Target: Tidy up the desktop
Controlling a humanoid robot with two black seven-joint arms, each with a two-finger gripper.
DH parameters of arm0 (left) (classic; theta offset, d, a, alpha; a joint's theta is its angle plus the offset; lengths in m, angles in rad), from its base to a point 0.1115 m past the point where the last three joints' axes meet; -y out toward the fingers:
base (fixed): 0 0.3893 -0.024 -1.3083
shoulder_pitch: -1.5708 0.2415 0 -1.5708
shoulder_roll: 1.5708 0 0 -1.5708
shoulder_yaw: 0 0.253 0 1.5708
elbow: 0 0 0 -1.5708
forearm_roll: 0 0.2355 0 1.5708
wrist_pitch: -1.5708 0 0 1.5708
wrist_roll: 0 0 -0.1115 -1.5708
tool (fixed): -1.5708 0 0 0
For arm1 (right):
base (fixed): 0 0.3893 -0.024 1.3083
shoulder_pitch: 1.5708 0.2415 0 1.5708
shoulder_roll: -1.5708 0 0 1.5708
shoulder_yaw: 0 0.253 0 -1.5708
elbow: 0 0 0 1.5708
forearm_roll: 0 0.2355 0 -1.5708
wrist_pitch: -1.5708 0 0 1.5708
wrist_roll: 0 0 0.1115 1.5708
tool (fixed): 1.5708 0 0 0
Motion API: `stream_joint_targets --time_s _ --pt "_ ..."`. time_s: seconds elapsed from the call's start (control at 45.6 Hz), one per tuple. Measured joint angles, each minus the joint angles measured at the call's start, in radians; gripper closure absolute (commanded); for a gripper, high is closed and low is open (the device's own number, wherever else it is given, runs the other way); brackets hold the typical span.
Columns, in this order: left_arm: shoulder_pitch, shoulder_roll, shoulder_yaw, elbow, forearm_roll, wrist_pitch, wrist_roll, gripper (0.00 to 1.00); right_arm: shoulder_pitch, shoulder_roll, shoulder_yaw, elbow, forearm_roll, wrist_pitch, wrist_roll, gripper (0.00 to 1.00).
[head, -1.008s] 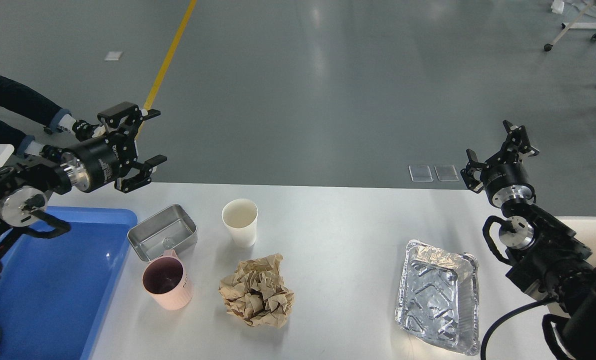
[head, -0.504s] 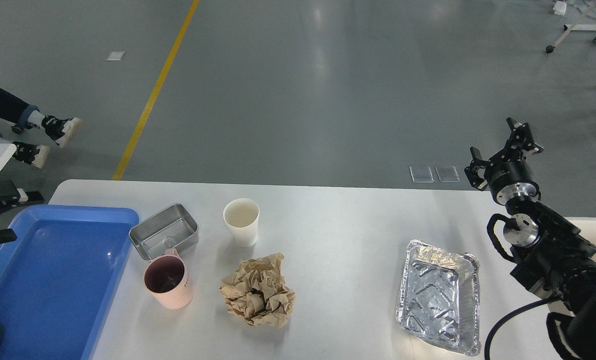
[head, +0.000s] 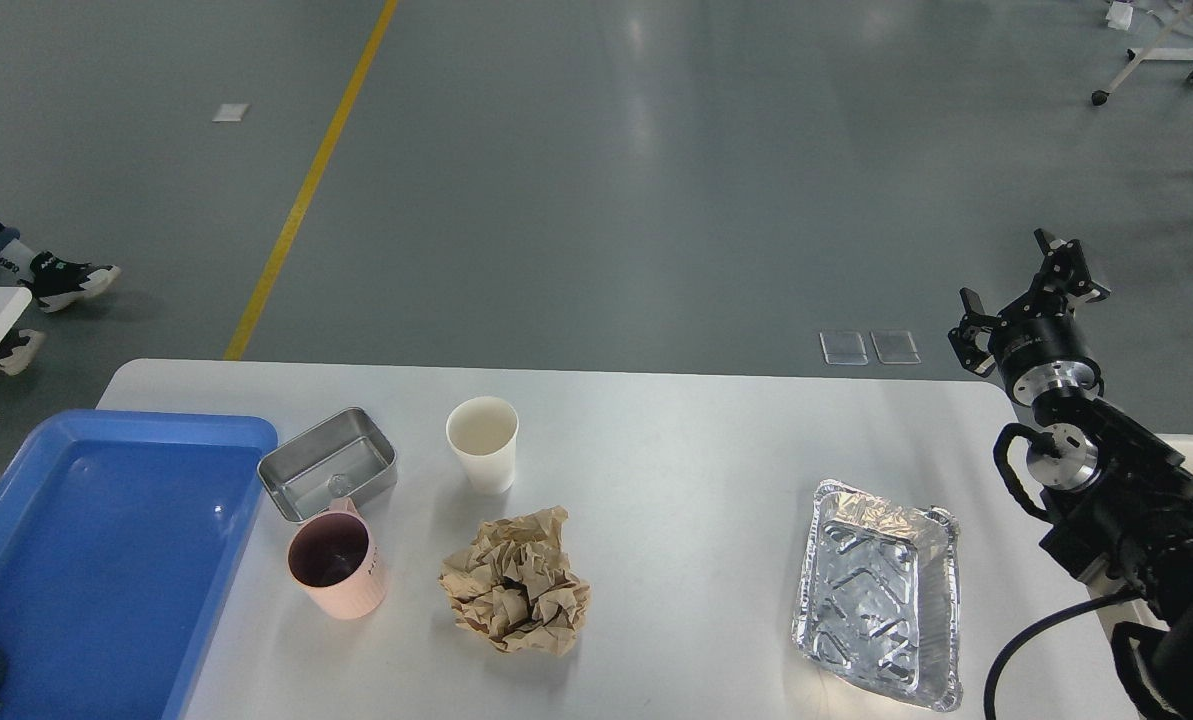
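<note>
On the large white rounded worktop (head: 656,450) before us nothing looks tidied yet, its blue plastic tray (head: 106,560) holding a dark teal object, our right hand (head: 1031,300) spread wide, empty, our left hand unseen.

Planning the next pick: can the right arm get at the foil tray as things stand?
Probably yes. The right end effector hangs open past the far right corner of the desktop, and the foil tray lies on that side, empty, with bare table around it and nothing between them.

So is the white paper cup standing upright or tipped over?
Upright. The white paper cup stands on the desktop on its base, its round open mouth facing up.
</note>
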Motion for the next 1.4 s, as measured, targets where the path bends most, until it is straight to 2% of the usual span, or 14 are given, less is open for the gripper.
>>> stream_joint_targets --time_s 0.285,0.438,0.526,0.811,0.898,1.249,1.402 --pt "-0.001 0.015 0.076 0.003 0.001 0.002 0.007 0.02 0.001 0.002 0.000 0.000 0.000 0.000 0.000 0.00" --pt "0.001 -0.042 0.071 0.003 0.001 0.009 0.032 0.02 0.001 0.002 0.000 0.000 -0.003 0.000 0.000 0.00" --pt "-0.001 -0.119 0.060 0.015 0.000 0.014 0.099 0.02 0.001 0.002 0.000 0.000 -0.010 0.000 0.000 0.00" --pt "-0.108 -0.509 0.038 0.122 0.010 0.016 0.450 0.02 -0.011 -0.001 0.000 -0.002 -0.014 -0.001 0.000 0.00" --pt "-0.141 -0.605 0.038 0.141 0.020 0.019 0.506 0.02 -0.014 -0.009 0.000 -0.003 -0.015 -0.001 0.000 0.00" --pt "-0.204 -0.910 0.044 0.279 0.142 0.022 0.542 0.03 -0.018 -0.024 0.000 -0.005 -0.016 0.000 0.000 0.00" --pt "-0.205 -0.990 0.047 0.308 0.183 0.023 0.553 0.05 -0.019 -0.032 0.000 -0.005 -0.016 0.000 0.000 0.00"
